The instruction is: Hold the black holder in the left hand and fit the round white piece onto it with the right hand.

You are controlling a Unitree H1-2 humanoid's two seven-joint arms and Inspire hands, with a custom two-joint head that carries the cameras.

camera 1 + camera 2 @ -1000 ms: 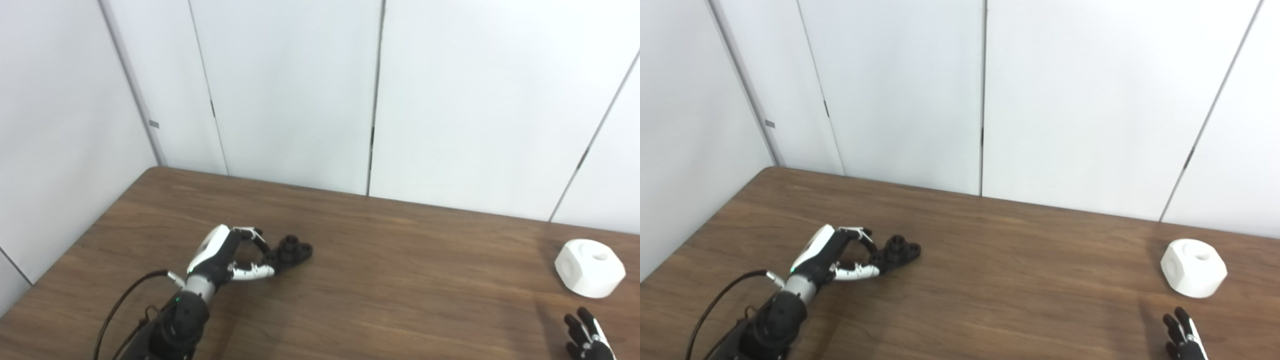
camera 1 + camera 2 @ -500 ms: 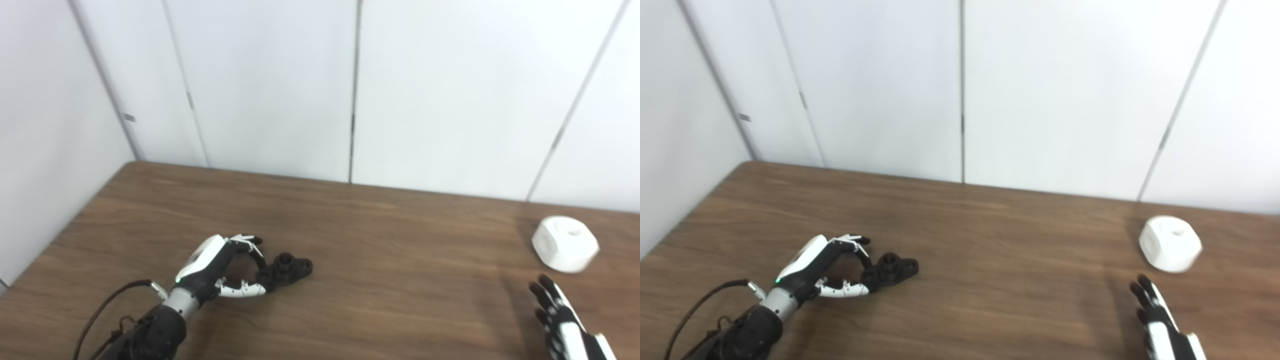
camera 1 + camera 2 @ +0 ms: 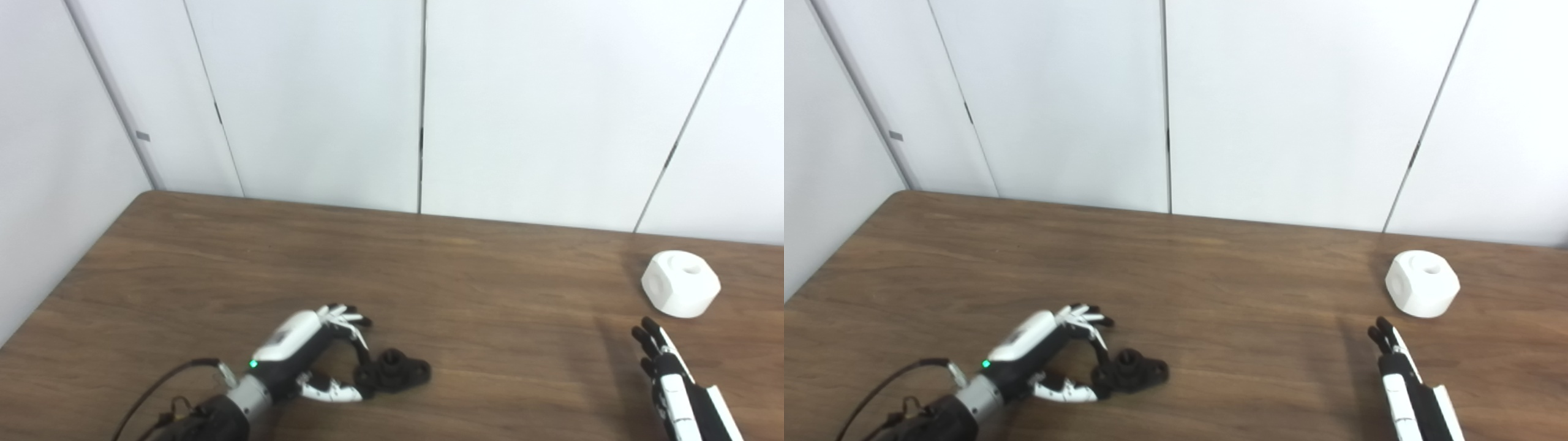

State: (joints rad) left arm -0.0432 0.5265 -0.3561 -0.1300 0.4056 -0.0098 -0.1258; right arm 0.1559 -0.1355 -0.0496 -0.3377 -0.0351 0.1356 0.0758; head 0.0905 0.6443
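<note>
The black holder (image 3: 398,371) lies on the brown table (image 3: 465,288), near its front edge and left of centre. My left hand (image 3: 305,350) reaches it from the left, with fingers and thumb pinched on the holder's left end. The round white piece (image 3: 680,284), faceted with a hole in its top, rests on the table at the far right. My right hand (image 3: 672,384) comes up from the bottom right, fingers straight and apart, holding nothing. It stays a short way in front of the white piece without touching it.
White wall panels (image 3: 318,104) stand right behind the table's back edge and along its left side. A black cable (image 3: 160,387) trails from my left wrist. Bare wood lies between the holder and the white piece.
The camera has shifted. My left hand has drawn the black holder nearer and to the right across the table. My right hand has risen further into view toward the white piece.
</note>
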